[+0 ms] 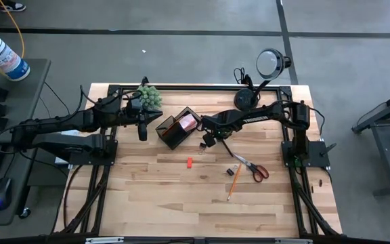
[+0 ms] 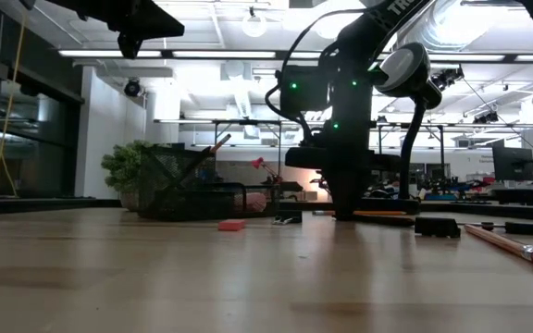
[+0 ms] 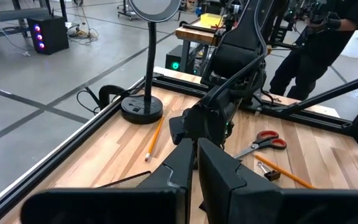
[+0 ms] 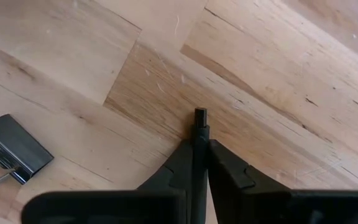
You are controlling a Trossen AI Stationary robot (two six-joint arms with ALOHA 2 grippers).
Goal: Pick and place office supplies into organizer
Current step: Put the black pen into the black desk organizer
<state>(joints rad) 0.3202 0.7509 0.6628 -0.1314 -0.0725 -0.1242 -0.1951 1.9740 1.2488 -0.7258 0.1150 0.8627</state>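
Observation:
The black organizer (image 1: 173, 130) stands at the table's far middle with a pink sticky-note pad (image 1: 189, 122) in it. On the wood lie a small red-orange block (image 1: 189, 163), red-handled scissors (image 1: 252, 168), a pencil (image 1: 233, 184) and a tiny black piece (image 1: 230, 171). My right gripper (image 1: 208, 140) points down just right of the organizer, shut on a thin black pen (image 4: 200, 117). My left gripper (image 1: 141, 127) hangs shut in the air left of the organizer, touching nothing. My right gripper pinches the black pen between its two fingers from above, pointing down. Only the pen's short end (image 4: 200, 116) sticks out past the fingertips; a long part also shows on the gripper's near side. The fingers lie along the pen. Whether the pen is off the table I cannot tell.
A black binder clip (image 4: 12, 149) lies on the wood close beside my right gripper. A black round-headed lamp (image 1: 271, 64) has its base (image 1: 244, 99) at the far right, with a second pencil (image 3: 153, 139) near it. A green plant (image 1: 148, 96) stands behind the organizer. The nearest part of the table is bare wood.

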